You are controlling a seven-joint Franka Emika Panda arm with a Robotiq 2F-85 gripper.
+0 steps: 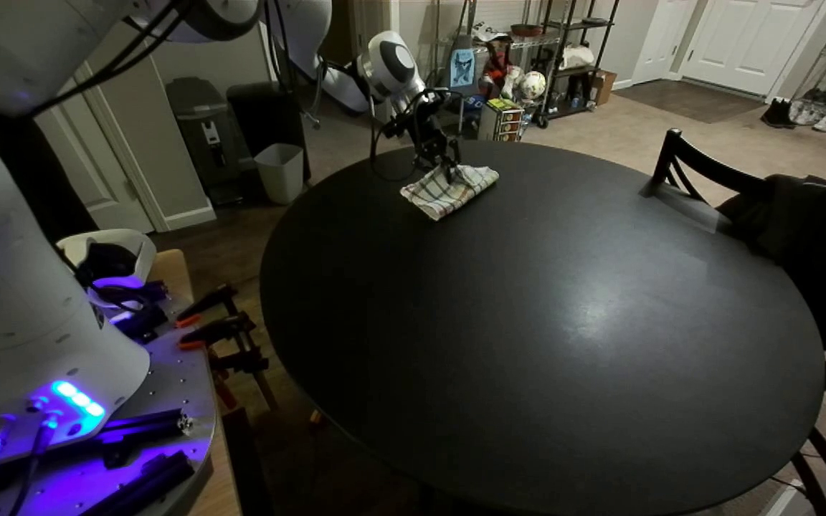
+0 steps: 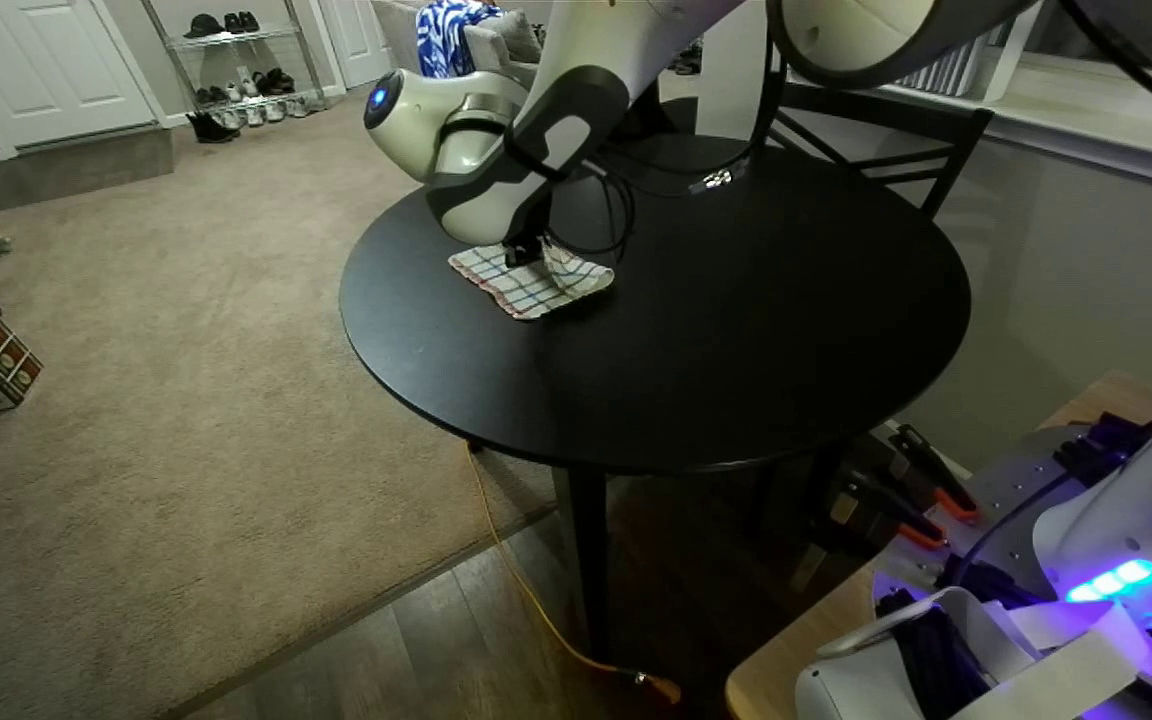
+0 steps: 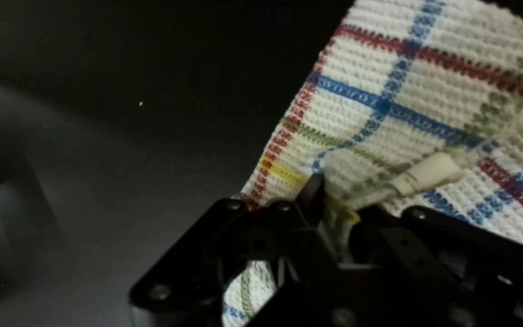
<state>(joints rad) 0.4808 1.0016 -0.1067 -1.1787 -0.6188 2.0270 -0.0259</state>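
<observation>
dim rm w/ beige carpet (image 2: 266, 340) and a big round blk table (image 1: 528, 373). in an exterior view, got arm base (image 1: 19, 308) off the table's 9 o'clock, a pale bin (image 1: 282, 174) off approx 10-11 and a dk chair (image 1: 718, 170) at 1-2. also got a plaid cloth (image 1: 436, 197) on the table at approx 11, white w/ blue, red, green + yellow stripes. down at the cloth w/ the gripper (image 3: 336, 211), w/ jaws closed on a pinched-up fold. in wrist view, showing a pale tag (image 3: 429, 172) at the gripper's 2 o'clock.

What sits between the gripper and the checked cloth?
Nothing: the wrist view shows the gripper shut on the checked cloth, a fold in its jaws.
</observation>
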